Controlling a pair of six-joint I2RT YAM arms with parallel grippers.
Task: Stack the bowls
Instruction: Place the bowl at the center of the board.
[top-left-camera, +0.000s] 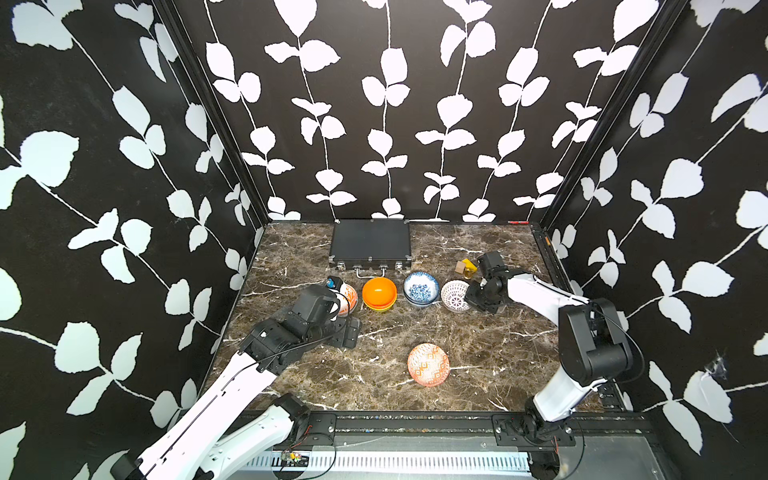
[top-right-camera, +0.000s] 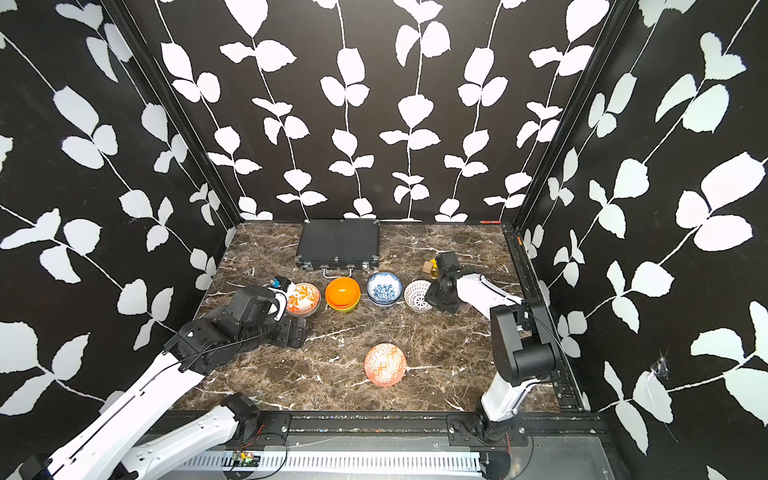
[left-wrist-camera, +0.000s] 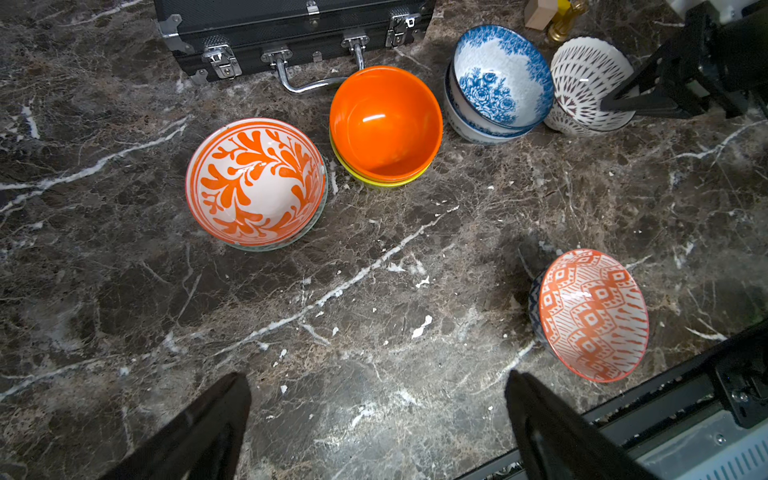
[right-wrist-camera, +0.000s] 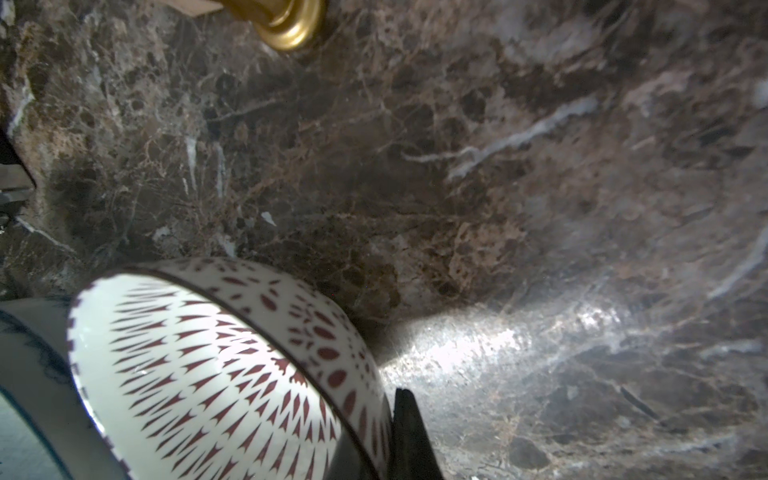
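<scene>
Black case (top-left-camera: 371, 243), blocks (top-left-camera: 463, 266) near right gripper (left-wrist-camera: 611, 102) (seemingly pinching dotted bowl (left-wrist-camera: 582, 79))

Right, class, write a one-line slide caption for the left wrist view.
Left gripper open over the marble table, the orange-geometric bowl standing alone, unstacked.

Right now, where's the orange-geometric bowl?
In both top views the orange-geometric bowl sits alone on the near half of the table, toward the robot's base, with the blue-floral stack behind it as nearest neighbour.

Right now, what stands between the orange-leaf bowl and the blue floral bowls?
The plain orange bowl, nested in a yellow bowl; both top views show it.
</scene>
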